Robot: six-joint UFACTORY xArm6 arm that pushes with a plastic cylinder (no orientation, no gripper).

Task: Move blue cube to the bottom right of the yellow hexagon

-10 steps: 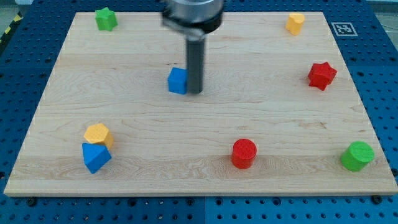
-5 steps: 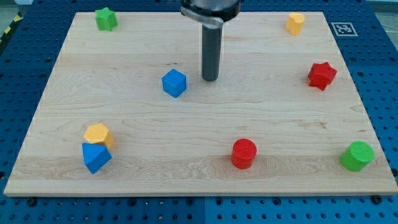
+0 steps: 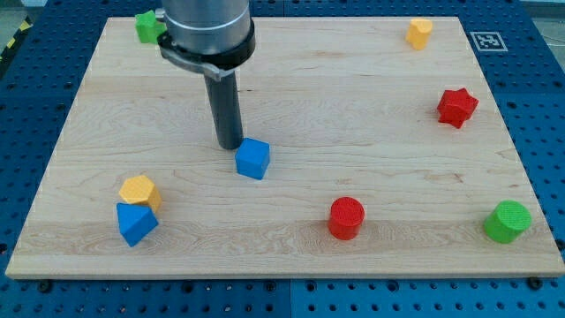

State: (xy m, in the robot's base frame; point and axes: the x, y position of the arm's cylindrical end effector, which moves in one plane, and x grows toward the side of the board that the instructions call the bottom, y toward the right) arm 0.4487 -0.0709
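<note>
Blue cube [image 3: 252, 158] nudged by tip [image 3: 230, 145] from upper left, likely steering toward yellow hexagon [image 3: 139, 190]; end effector in view

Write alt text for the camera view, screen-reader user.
My tip sits just upper left of the blue cube on a wooden board; the yellow hexagon lies toward the view's lower left, touching another blue block.

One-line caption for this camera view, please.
My tip sits just upper-left of the blue cube, far right of the yellow hexagon.
</note>
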